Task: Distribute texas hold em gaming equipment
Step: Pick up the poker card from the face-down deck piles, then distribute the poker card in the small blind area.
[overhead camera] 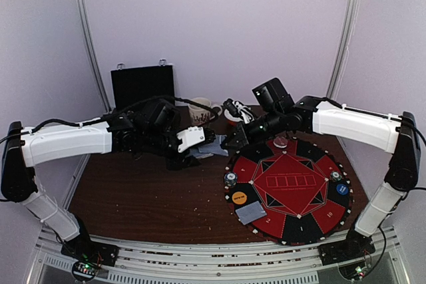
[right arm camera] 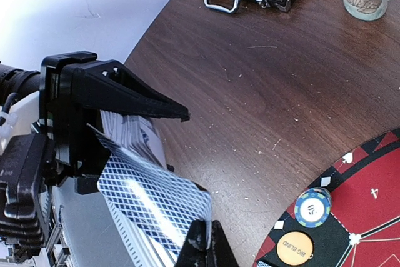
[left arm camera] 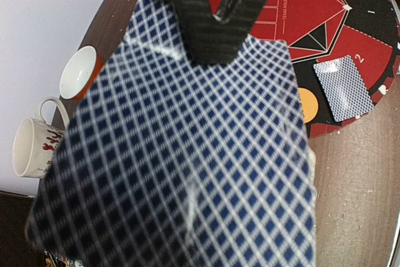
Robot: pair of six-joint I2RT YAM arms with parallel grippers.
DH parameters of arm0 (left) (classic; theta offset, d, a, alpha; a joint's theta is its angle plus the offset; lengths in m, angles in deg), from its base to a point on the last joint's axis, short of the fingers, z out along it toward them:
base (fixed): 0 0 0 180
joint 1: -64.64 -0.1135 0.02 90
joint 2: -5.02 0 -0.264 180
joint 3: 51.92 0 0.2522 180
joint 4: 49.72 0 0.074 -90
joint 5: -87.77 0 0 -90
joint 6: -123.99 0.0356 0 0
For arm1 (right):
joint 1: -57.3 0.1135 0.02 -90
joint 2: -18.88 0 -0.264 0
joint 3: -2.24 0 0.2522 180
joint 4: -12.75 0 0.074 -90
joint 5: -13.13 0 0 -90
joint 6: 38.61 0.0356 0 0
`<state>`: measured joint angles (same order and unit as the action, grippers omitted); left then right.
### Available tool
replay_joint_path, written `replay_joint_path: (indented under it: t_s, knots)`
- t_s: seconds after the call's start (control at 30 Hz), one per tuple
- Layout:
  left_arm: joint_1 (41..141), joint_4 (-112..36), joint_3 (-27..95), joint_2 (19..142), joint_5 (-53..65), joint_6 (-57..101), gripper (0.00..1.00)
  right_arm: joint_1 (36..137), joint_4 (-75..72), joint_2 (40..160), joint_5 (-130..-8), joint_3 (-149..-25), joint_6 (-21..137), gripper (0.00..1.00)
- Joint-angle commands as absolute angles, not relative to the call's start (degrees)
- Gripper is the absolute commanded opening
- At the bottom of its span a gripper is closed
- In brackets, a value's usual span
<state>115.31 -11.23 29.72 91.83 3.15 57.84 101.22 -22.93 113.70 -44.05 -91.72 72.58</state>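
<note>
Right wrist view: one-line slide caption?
Right end effector pinches one blue-checked playing card off the deck clamped in the left end effector.

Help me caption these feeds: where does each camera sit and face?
Top external: above, behind the robot, looking down on the mat; left arm and right arm show.
Left wrist: on the left arm, facing the deck the left pincer clamps.
Right wrist: on the right arm, facing that deck; right pincer pinches its top card.
Wrist views share the orange disc.
</note>
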Motion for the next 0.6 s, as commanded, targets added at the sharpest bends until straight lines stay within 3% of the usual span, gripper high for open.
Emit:
replay_joint_path:
  t_s: [0.0,0.3,0.57]
  knots:
    - [115.17,-12.84,29.78,92.02,2.7,57.32,0.52,97.53,-24.96,108.67,-44.57,-89.21,73.56,0.0]
    - [115.17,-12.54,29.8,91.95,2.57,57.11,0.52,80.41,-49.85,100.62,-53.3,-92.23,63.2,0.0]
    - [115.22,-12.19,29.8,92.29,3.1,56.7,0.52,71.67,-61.09,104.02,-68.88,-101.33,42.34,0.0]
